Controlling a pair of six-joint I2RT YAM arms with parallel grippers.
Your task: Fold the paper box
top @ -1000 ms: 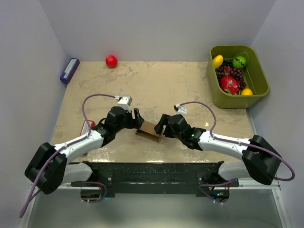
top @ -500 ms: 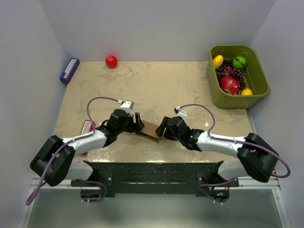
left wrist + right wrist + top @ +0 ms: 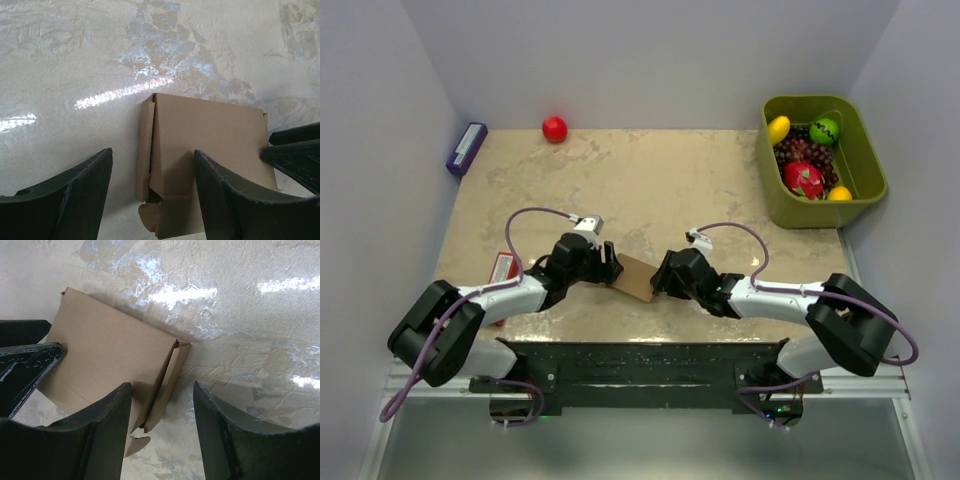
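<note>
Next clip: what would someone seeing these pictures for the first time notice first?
The two arms meet over the small brown paper box lying near the front middle of the table. The left gripper and right gripper are each open astride one end of it. Next come the green bin of bright fruit in the far right corner and the red ball at the far edge.

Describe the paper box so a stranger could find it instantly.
On the beige table, look toward the near edge, midway between the two arms. There, between the left claw and the right claw, lies the paper box. It is flat, plain brown creased cardboard, unlike the red packet by the left arm.
</note>
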